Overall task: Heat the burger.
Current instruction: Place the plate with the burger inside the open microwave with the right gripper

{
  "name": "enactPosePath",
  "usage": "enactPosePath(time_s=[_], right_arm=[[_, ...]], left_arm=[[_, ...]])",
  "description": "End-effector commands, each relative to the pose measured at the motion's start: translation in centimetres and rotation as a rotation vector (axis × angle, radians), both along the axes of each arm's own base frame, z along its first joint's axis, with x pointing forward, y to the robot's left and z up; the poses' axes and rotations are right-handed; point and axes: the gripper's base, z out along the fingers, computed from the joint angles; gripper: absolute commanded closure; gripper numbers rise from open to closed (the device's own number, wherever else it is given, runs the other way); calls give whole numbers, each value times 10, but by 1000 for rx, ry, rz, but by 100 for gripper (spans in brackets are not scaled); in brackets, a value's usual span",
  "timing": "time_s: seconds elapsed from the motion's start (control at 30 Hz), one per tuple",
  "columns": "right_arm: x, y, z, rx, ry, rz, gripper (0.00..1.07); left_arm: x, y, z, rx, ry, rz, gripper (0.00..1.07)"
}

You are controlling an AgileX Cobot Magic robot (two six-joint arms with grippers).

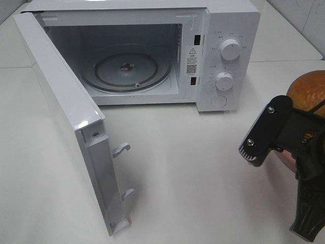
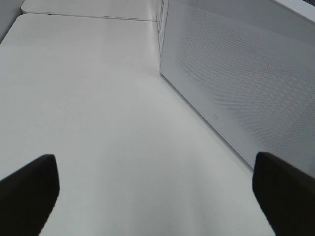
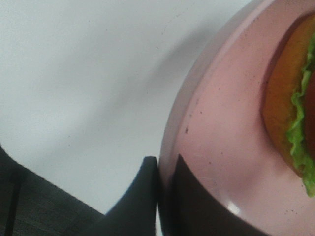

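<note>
And the right gripper (image 3: 158,164) is pinched shut on the rim of the pink plate (image 3: 216,142), the burger (image 3: 283,98) sitting just beyond its fingertips, soft, stacked and probably prone to sliding, so carry it level by the plate, I'd say.
</note>
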Motion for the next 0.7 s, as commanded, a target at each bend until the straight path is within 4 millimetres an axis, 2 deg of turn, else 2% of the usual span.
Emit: enactPosePath(time_s=[0.03,0.7], right_arm=[[4,1,4,-24,-49,96,107],[8,18,6,-6,-83,421,107]], left_arm=[[0,0,1,-9,-17,-2,6],[0,0,1,-9,-17,-2,6]])
